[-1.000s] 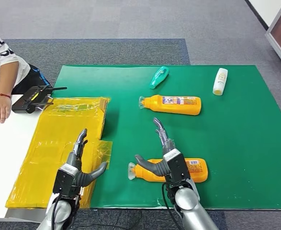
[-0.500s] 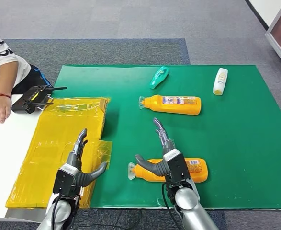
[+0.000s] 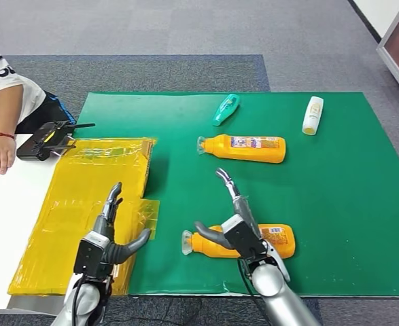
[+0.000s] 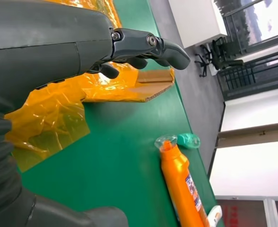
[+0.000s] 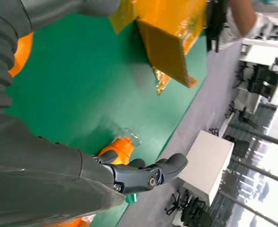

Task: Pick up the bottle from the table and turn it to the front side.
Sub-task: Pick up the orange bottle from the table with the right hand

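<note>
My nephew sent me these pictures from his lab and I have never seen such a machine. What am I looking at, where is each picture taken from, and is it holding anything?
It is a humanoid robot with two silver arms. The wide picture looks down from its head; the two close ones come from cameras at its wrists. On the green mat lie two orange bottles, a near one and a far one, plus a teal bottle and a white bottle. A box wrapped in yellow film lies to the left. The right hand hovers open over the near bottle; the left hand is open over the yellow film. Neither holds anything. A person sits at the left edge.
</note>
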You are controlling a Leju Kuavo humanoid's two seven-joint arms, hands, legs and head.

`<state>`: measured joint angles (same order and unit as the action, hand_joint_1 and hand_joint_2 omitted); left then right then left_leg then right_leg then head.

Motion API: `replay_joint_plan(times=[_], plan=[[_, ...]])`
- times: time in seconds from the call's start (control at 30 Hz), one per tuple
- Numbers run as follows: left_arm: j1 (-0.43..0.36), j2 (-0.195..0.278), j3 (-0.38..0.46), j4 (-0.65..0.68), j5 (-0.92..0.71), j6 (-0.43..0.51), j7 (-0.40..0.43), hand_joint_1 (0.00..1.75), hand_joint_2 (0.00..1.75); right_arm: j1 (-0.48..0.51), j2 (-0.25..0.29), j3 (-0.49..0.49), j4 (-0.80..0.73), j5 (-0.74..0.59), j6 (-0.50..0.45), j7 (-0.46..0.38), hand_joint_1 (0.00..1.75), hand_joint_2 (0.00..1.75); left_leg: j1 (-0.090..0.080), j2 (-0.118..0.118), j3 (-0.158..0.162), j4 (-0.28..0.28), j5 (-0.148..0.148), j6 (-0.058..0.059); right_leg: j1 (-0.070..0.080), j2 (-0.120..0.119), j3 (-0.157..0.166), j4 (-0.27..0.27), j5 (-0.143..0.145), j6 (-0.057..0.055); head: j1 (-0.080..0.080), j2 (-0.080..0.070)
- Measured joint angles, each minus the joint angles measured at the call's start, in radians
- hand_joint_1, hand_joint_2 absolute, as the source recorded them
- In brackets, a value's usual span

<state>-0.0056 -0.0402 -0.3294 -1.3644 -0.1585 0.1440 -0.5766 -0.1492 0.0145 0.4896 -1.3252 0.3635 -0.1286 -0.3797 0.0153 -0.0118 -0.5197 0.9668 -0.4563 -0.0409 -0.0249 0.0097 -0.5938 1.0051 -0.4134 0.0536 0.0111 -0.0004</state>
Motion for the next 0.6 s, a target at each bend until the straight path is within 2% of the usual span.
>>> replay_joint_plan(times=[0.3, 0.6], plan=[[-0.003, -0.004, 0.013, 0.005, -0.005, -0.006, -0.007, 0.00, 1.75, -0.041, -0.059, 0.020, 0.000, 0.094, 0.090, 0.048, 0.00, 1.75, 0.000, 0.000, 0.000, 0.000, 0.000, 0.000, 0.000, 0.000, 0.000, 0.000, 0.000, 0.000, 0.000, 0.000], [-0.015, -0.012, 0.029, 0.025, -0.010, -0.021, -0.022, 0.00, 1.75, -0.157, -0.165, 0.098, 0.000, 0.180, 0.242, 0.122, 0.00, 1.75, 0.000, 0.000, 0.000, 0.001, 0.000, 0.000, 0.000, 0.000, 0.000, 0.000, 0.001, 0.002, 0.000, 0.000]])
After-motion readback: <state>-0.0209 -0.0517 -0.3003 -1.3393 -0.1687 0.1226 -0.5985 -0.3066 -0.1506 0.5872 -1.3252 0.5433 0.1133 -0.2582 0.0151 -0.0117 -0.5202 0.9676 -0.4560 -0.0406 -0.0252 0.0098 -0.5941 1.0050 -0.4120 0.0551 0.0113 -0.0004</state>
